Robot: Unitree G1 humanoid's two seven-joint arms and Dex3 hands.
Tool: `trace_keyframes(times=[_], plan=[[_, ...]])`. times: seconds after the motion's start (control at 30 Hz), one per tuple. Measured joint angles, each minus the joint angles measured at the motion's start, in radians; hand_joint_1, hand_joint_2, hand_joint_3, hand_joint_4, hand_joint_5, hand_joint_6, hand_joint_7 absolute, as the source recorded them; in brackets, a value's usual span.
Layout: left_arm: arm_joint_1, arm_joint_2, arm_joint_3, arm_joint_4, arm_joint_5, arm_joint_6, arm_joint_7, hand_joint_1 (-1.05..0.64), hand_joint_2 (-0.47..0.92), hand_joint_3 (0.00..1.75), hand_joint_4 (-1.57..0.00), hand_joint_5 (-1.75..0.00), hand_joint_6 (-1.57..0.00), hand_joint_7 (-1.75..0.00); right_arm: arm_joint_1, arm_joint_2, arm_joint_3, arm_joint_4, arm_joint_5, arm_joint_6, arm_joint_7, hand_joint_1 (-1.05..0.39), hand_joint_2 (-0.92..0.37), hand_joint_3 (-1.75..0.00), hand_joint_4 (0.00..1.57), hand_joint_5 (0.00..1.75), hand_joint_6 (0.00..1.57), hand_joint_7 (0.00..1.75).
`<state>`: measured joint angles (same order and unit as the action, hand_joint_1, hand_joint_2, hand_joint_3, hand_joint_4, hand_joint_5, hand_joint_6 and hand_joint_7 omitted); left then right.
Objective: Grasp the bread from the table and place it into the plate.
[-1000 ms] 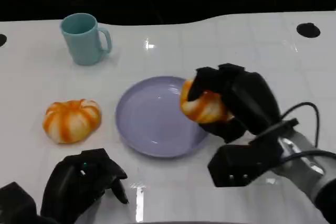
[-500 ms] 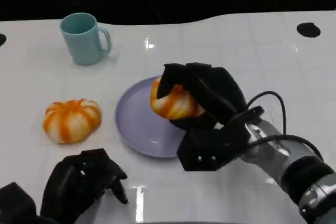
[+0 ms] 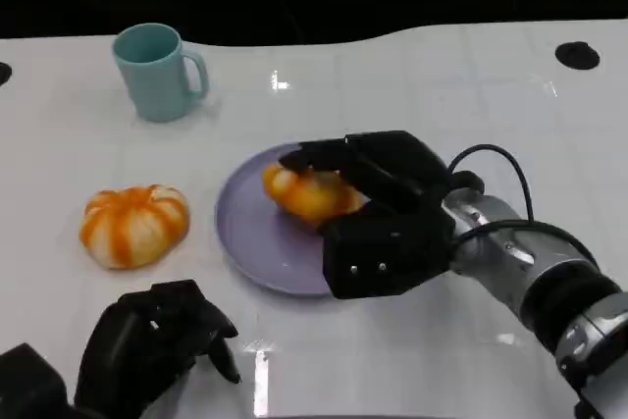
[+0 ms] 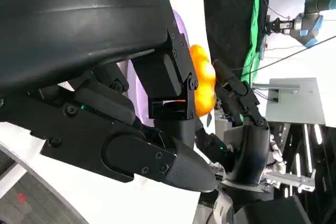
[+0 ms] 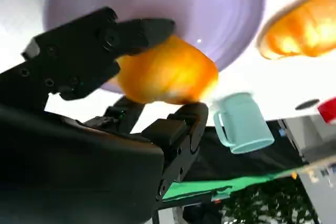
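The white tabletop (image 3: 442,85) is glossy, catching small glints of light, with a dark round spot near its far right edge and a black backdrop beyond it.

The right hand (image 3: 378,208), a bulky black shell with blocky jointed fingers on a silver forearm trailing a black cable, reaches over the plate from the right. Its fingers are opening around the bread, releasing it; the right wrist view shows the bread between the fingers above and the thumb below.

The left hand (image 3: 147,345) rests low at the near left edge of the tabletop, matte black, fingers curled inward with nothing in them.

The plate (image 3: 250,228) is round, smooth and pale lavender, shallow with a raised rim, lying near the middle of the tabletop.

A second bread roll (image 3: 133,225) lies on the tabletop left of the plate, well apart from it: pumpkin-shaped, ribbed in orange and cream segments.

The mug (image 3: 157,72) stands upright at the far left, light teal, plain cylinder, handle to the right.

The bread (image 3: 306,192) is a rounded, glossy orange-gold roll with paler streaks, being released over the plate's inner area, low to its surface; whether it touches the plate cannot be told.

No writing or brand marks are readable on any item.
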<state>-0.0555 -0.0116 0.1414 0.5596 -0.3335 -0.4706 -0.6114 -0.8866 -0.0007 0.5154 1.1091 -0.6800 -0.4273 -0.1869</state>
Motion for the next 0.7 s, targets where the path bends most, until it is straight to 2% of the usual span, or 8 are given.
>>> trace_keyframes(times=[0.3,0.5,0.7], plan=[[0.001,0.000,-0.001,-0.001,0.000,0.000,0.000,-0.94,0.92,0.05,-1.15,-1.24,-1.19,-0.79,0.004,-0.036,0.007,-0.056,0.004,0.001,0.074,-0.81,-0.92,-0.21,0.10,0.10,0.18,0.00],[0.003,0.000,-0.006,-0.004,0.002,0.000,0.000,-0.94,0.92,0.06,-1.16,-1.23,-1.19,-0.79,0.038,-0.069,-0.019,-0.155,0.062,-0.027,0.141,-0.81,-0.92,-0.22,0.11,0.11,0.17,0.00],[0.004,0.000,-0.007,-0.004,0.001,0.000,0.000,-0.94,0.92,0.05,-1.16,-1.22,-1.19,-0.79,0.135,-0.116,-0.067,-0.282,0.141,-0.071,0.205,-0.77,-0.92,-0.23,0.13,0.14,0.19,0.01]])
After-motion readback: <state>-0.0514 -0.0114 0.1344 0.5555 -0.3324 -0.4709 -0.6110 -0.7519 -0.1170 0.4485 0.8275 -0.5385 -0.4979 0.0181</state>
